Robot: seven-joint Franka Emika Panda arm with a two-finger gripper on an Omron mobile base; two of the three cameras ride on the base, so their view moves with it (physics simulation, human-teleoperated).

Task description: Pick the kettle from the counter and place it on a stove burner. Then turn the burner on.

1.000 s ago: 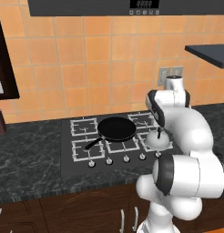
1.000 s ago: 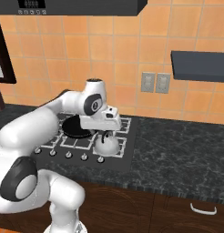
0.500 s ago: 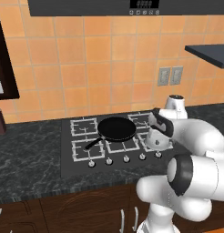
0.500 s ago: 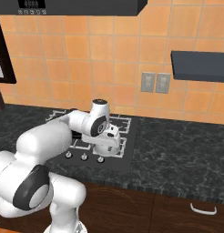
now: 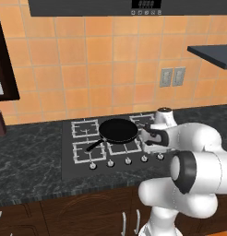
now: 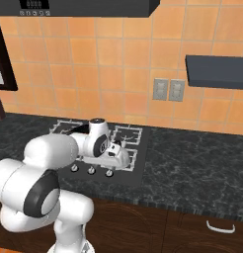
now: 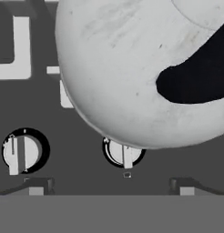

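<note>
While kettle point(image 7: 132, 68) sits upright on stove burner point(image 7: 22, 50), black handle point(image 7: 200, 77) runs toward upper right; claw point(image 7: 109, 189) apart.

The kettle point(image 7: 132, 68) has a matt white-silver shell, faintly scuffed, with a flat black handle point(image 7: 196, 77). The knobs point(image 7: 20, 152) look like brushed silver metal set on a smooth black cooktop point(image 5: 69, 168). The frying pan point(image 5: 117, 130) is glossy black. The worktop point(image 6: 192, 168) is dark marbled stone with a slight sheen; the cabinet fronts point(image 5: 64, 216) are dark brown wood. The wall tiles point(image 5: 101, 55) are matt orange.
</note>
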